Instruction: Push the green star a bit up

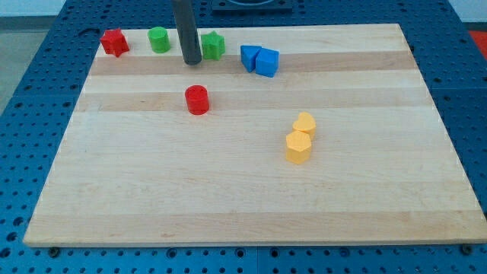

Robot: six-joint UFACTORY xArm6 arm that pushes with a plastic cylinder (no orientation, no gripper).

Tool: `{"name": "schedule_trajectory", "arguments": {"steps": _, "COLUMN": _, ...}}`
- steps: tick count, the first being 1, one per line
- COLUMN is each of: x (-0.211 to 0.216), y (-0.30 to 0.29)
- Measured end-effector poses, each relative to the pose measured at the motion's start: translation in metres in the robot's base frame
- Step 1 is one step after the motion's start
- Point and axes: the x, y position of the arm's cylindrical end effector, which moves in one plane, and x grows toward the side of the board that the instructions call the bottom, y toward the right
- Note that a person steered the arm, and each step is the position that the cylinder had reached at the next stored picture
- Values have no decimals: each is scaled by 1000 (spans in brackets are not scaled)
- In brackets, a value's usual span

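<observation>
Green star (214, 46) sat close to the board's (228, 190) top edge, with your rod's tip (191, 60) just beside its left, jawless so nothing was clasped, and you still had the upward nudge left, little room remaining.

The tip (191, 61) is set just left of the green star (213, 46); the green cylinder (159, 39) is placed further left.
</observation>
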Motion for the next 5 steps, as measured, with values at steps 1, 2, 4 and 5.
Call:
{"name": "schedule_trajectory", "arguments": {"steps": 1, "x": 0, "y": 3}}
{"name": "schedule_trajectory", "arguments": {"steps": 2, "x": 0, "y": 17}}
{"name": "schedule_trajectory", "arguments": {"steps": 4, "x": -1, "y": 30}}
{"name": "schedule_trajectory", "arguments": {"steps": 5, "x": -1, "y": 30}}
